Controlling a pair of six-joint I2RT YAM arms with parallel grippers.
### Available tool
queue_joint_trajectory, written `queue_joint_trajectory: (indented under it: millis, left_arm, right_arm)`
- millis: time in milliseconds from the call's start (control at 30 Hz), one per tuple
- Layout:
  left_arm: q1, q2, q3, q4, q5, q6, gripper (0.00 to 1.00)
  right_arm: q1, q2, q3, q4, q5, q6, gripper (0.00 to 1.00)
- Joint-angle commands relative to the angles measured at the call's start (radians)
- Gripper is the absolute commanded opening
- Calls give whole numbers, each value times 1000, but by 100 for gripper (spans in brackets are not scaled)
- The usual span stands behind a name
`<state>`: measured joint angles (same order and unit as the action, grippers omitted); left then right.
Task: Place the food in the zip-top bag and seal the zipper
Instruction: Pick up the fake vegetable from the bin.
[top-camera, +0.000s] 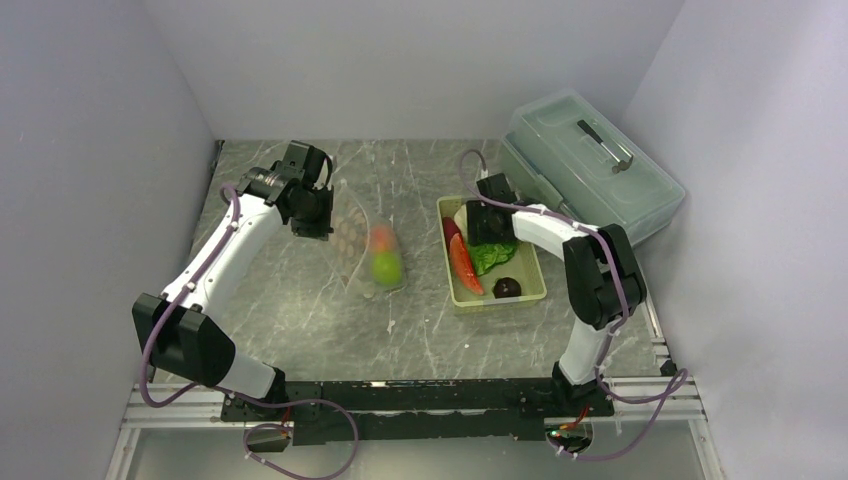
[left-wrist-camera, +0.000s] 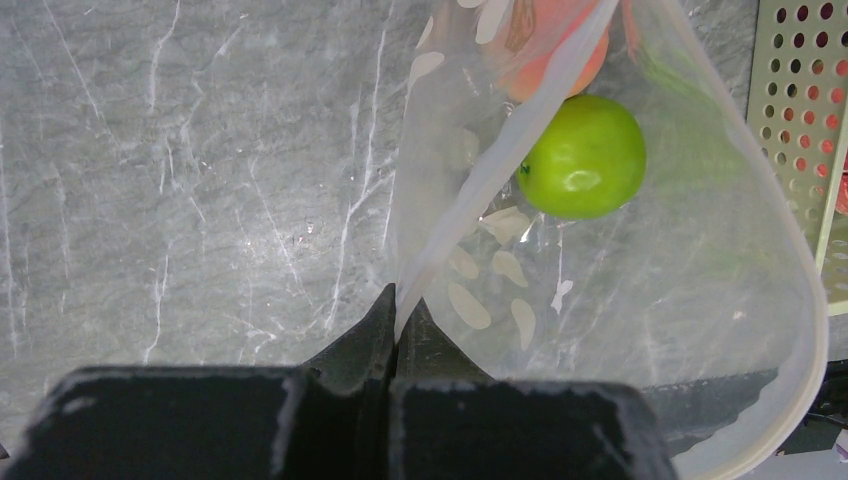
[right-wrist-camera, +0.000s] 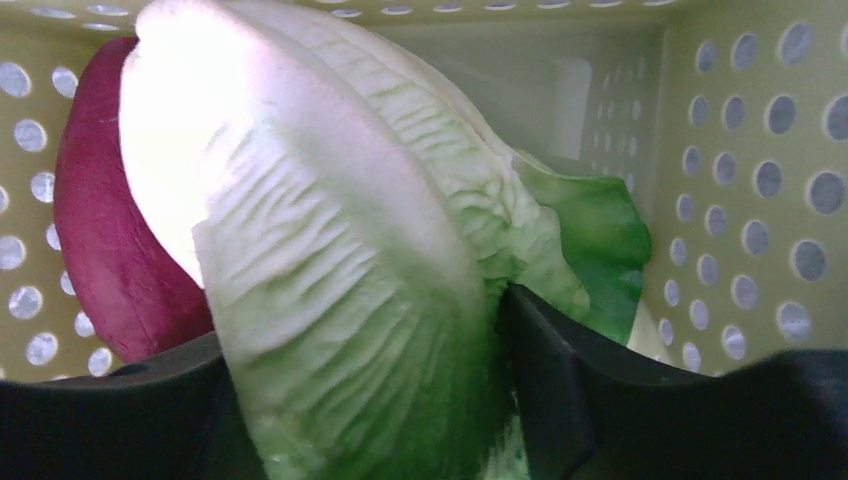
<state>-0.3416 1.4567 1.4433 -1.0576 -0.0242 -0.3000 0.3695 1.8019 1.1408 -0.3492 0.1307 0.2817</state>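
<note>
The right gripper (top-camera: 489, 224) is down inside the pale green slotted basket (top-camera: 497, 300), its two fingers closing on either side of the leafy green lettuce (right-wrist-camera: 330, 280), but it is not yet pinching that piece. The right wrist view shows the lettuce filling the gap between the fingers, with a dark red piece (right-wrist-camera: 100, 230) just beside it against the basket wall. I cannot tell which toy that is.

The left gripper (left-wrist-camera: 395, 320) is pressed together on one edge of the zip-top bag (top-camera: 365, 250), which lies on the grey marbled table (top-camera: 300, 310) between the two arms, near the basket's left side. The green ball (left-wrist-camera: 583, 157) and the orange-red ball (left-wrist-camera: 555, 50) are already inside it, touching each other. The zipper (left-wrist-camera: 815, 330) runs as a thick pale rim around the mouth, which gapes open.

In the basket with the lettuce are the red-orange long piece (top-camera: 463, 265) and the dark maroon ball (top-camera: 507, 287). A large translucent lidded box (top-camera: 590, 160) sits behind the basket.

By my reading, the loading step is under way, with the lettuce next and sealing well off. The next move calls for lifting the lettuce clear of the basket wall, carrying it left, and releasing it through the open mouth while the left gripper holds the edge.

No brand, label or readable writing shows; the bag bears only pale oval printed spots.
</note>
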Motion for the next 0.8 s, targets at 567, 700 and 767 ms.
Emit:
queue_joint_trajectory:
  millis: [567,700,767]
  left_arm:
    - [4,-29,-8,25,-5,19,0]
    - [4,-30,-9,24,-4,18,0]
    - [4,-31,-8,24,-5,17,0]
  right_arm:
    - [25,-118,35,-186,130,20,0]
    - [34,-179,60,-219,150,20,0]
    - [38,-203,69,-233,160,20,0]
